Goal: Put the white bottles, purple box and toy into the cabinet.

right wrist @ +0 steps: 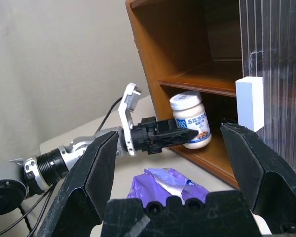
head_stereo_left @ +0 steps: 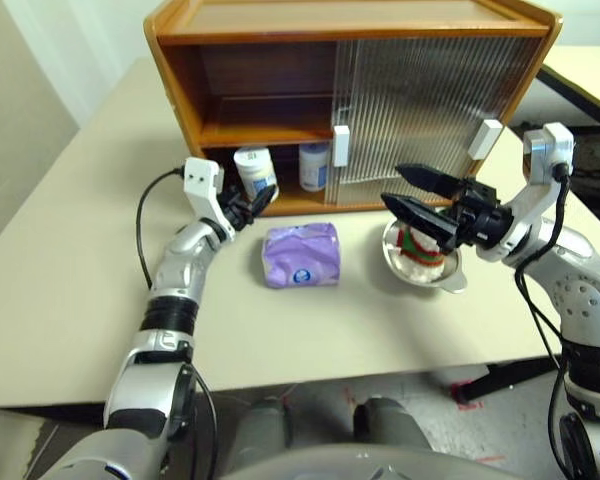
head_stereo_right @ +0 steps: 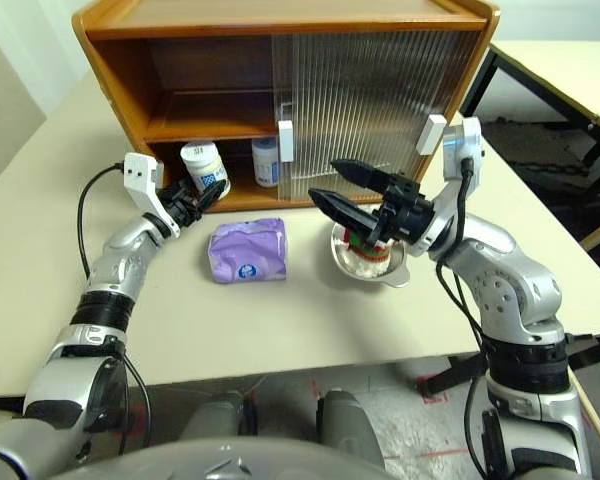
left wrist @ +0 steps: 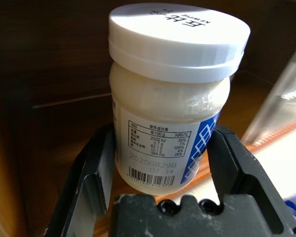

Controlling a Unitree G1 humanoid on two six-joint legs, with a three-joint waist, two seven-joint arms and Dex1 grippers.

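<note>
Held jar (left wrist: 170,98): white screw lid with grey lettering too skewed to read; label bearing a nutrition table headed "100g" and "NRV%", a blue lattice pattern, a barcode and the stamp "20250829B". Clamped low on its sides between the left gripper (head_stereo_left: 248,207) fingers, at the open lower shelf of the cabinet (head_stereo_left: 350,40). Second jar (head_stereo_left: 315,166) standing further in on that shelf, beside a white block handle. Cabinet of glossy orange-brown wood, ribbed translucent door covering its right half. Pale beige table (head_stereo_left: 70,270); grey floor beyond. Lilac box (head_stereo_left: 301,255), soft and crinkled, white-and-blue oval mark, lying before the cabinet. Right gripper (head_stereo_left: 408,192) spread wide, empty, above the steel bowl (head_stereo_left: 450,275) with the plush toy (head_stereo_left: 420,252).
</note>
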